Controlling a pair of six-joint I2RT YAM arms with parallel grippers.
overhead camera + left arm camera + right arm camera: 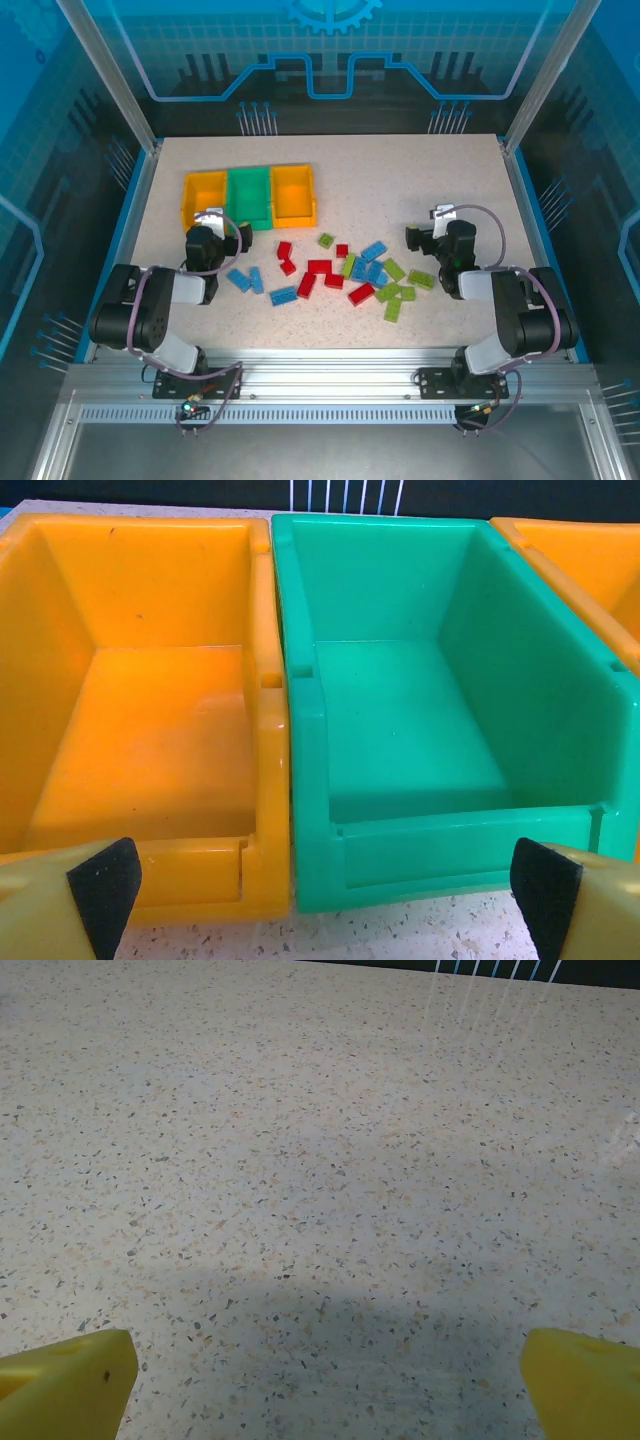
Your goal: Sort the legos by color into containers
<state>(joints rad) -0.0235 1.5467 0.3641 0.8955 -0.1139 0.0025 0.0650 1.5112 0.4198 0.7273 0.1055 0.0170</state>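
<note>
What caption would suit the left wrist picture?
Open left pincer facing an empty orange bin and an empty green bin, side by side.

A: counter [300,1160]?
B: Speckled stone-look top. Smooth, mostly matt, faint sheen toward the far edge.
A: orange bin [150,580]?
B: Moulded plastic, glossy, whitish scuffs on its floor.
A: green bin [400,580]?
B: Same glossy plastic, cleaner surface.
A: legos [345,272]?
B: Plastic with studded tops. Finish too small to tell.
A: left pincer [325,890]?
B: Smooth yellow plastic with a dull finish. Black pads [105,880] are matt and finely grained.
A: right pincer [325,1380]?
B: Same yellow plastic, with one dark speck on a finger.
A: rail [320,385]?
B: Bare metal, ribbed, satin grey.
A: panels [330,60]?
B: Clear sheet, glossy, reflective.
</note>
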